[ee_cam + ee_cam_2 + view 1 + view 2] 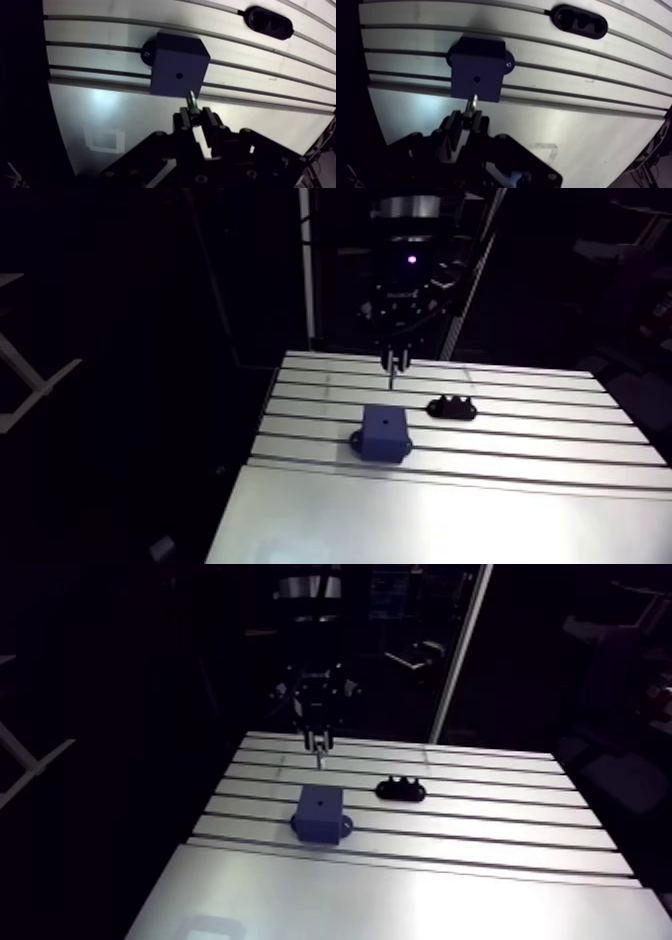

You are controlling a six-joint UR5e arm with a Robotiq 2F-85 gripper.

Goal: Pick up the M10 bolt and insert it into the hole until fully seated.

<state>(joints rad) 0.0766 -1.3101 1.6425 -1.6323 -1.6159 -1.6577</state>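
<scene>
Metal glints between the tips of the claw (196, 116): the M10 bolt (191, 100) is pinched there, shank pointing down, hanging above the slotted aluminium surface (260, 115) beside the dark-blue block (177, 60) and not yet over its hole (178, 76). The pick-up looks done, and the carry to the block is in hand. Next, I'd say, the bolt's tip must line up with that small hole, then go straight down. A black holder (267, 22) lies well apart. No writing can be read.
</scene>
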